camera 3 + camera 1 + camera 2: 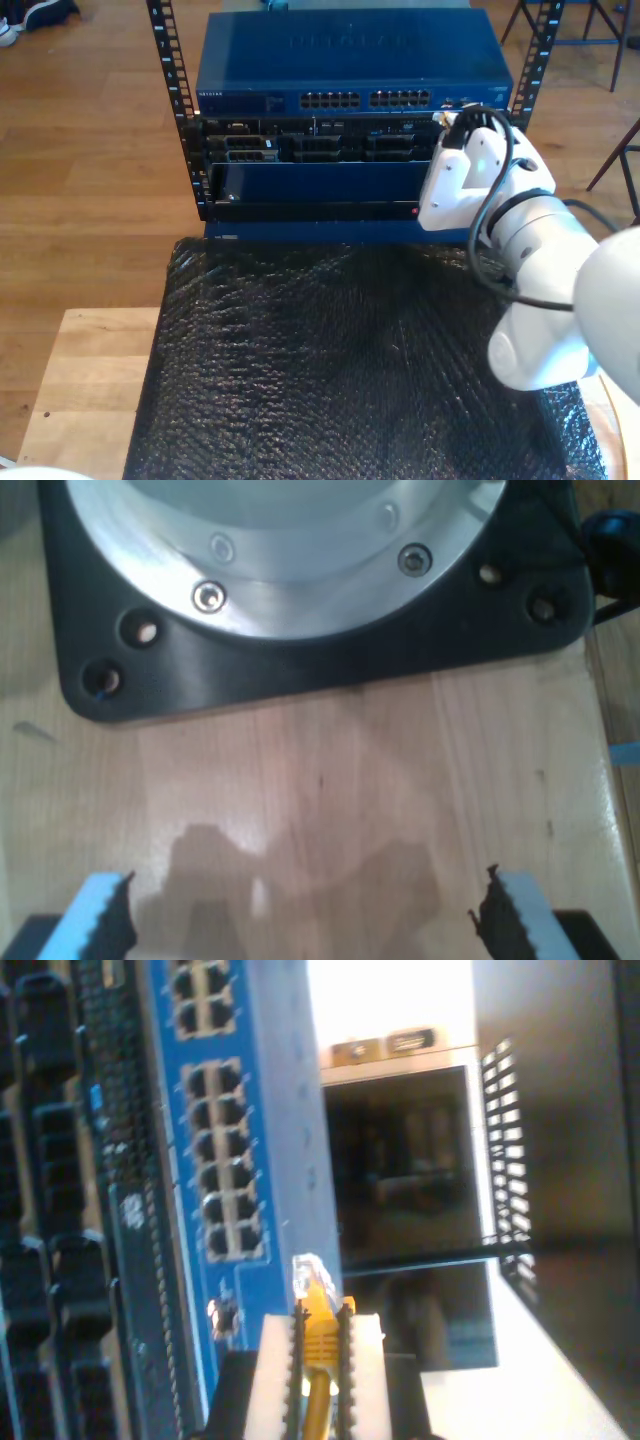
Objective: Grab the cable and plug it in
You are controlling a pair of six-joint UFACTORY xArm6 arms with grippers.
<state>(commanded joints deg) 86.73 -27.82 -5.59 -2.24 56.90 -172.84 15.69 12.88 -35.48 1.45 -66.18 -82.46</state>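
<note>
My second gripper is shut on the yellow cable, just behind its clear plug. The plug points at the blue switch, close to the face beside a block of ports, and sits in no port. In the exterior view the white arm reaches from that view's right, and my second gripper is at the right end of the switch. My first gripper stands open over bare wood, with nothing between its blue pads.
A black base plate with an aluminium ring lies on the wooden table ahead of my first gripper. A black bubble-wrap mat covers the table in front of the rack. Black units sit under the switch.
</note>
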